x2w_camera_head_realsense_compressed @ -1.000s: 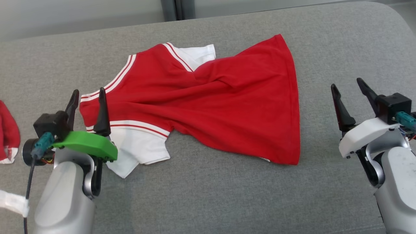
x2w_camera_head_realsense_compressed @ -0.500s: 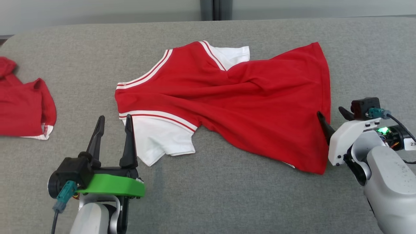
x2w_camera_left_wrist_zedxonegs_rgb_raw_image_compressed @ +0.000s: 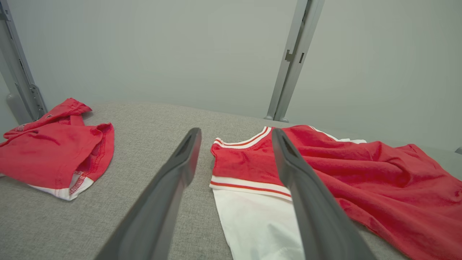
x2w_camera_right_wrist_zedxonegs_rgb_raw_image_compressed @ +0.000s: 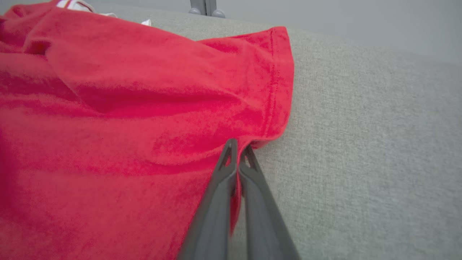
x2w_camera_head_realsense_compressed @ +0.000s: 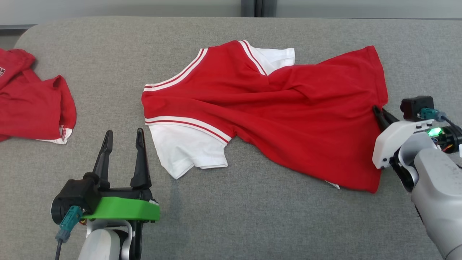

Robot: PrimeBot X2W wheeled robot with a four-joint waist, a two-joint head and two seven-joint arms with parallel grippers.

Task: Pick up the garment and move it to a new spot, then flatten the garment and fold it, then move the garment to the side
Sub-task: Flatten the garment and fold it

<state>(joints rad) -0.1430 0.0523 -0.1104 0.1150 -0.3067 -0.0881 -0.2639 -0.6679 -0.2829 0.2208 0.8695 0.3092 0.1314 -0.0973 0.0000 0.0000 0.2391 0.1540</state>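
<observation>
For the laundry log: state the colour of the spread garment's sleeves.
White sleeves on the red garment; clearest in the head view.

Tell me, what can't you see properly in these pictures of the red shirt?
1. Head view: the second red garment is cut off by the left edge.
2. Head view: the white bit peeking from under the red shirt is too small to identify.
3. Right wrist view: the right gripper covers its own pinch, hiding how much hem it holds.

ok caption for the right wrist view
The right claw shut on the hem of the red garment on a grey cushion.
</observation>
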